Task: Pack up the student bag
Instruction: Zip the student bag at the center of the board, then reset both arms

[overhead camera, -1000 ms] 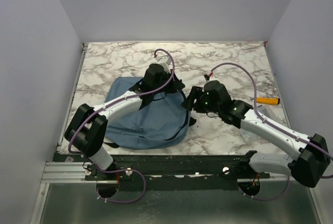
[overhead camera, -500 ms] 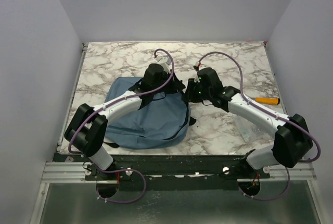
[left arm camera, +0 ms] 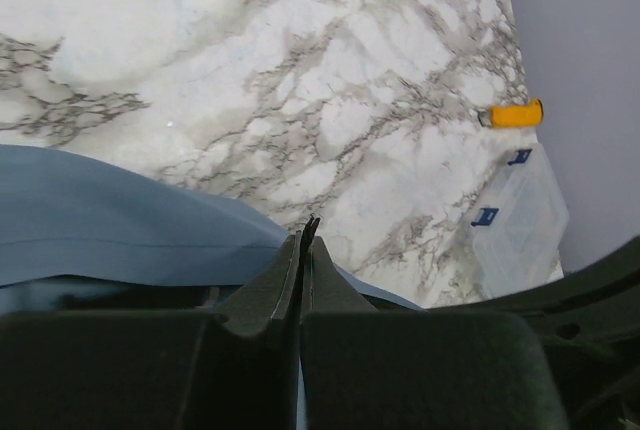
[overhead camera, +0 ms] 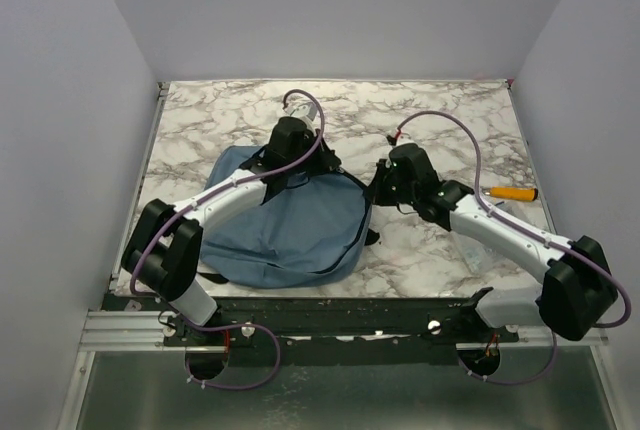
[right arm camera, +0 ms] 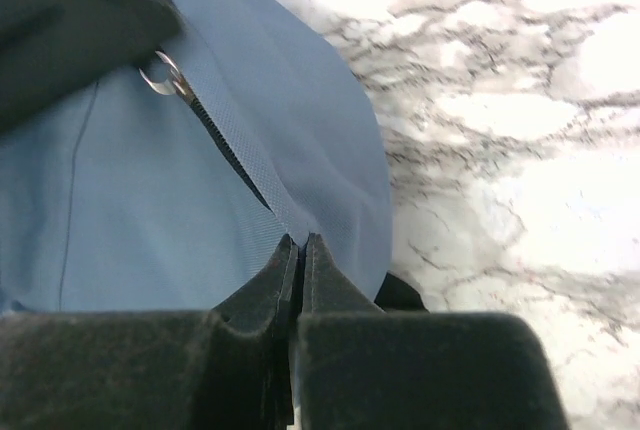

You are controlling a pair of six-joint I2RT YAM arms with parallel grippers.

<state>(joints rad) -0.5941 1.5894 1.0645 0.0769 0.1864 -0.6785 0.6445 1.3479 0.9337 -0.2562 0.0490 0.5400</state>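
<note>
The student bag (overhead camera: pixel 270 225) is a dusty-blue fabric backpack lying flat on the marble table's left half. My left gripper (overhead camera: pixel 305 165) is over its far edge, shut on a thin black tab (left arm camera: pixel 311 225) of the bag that sticks out between the fingertips. My right gripper (overhead camera: pixel 375 190) is at the bag's right edge, shut on a fold of blue fabric (right arm camera: pixel 300 220) beside the black zipper line (right arm camera: pixel 225 145). A metal zipper ring (right arm camera: pixel 165 75) shows near the left gripper's body.
An orange marker (overhead camera: pixel 515 193) lies near the table's right edge, also seen from the left wrist (left arm camera: pixel 515 113). A clear plastic case (left arm camera: pixel 515 220) with blue clasps lies in front of it. Grey walls close in the table (overhead camera: pixel 230 110) on three sides.
My right gripper has moved in to the bag's right edge and shut on the fabric. My left arm has shifted slightly back and left, still shut.
</note>
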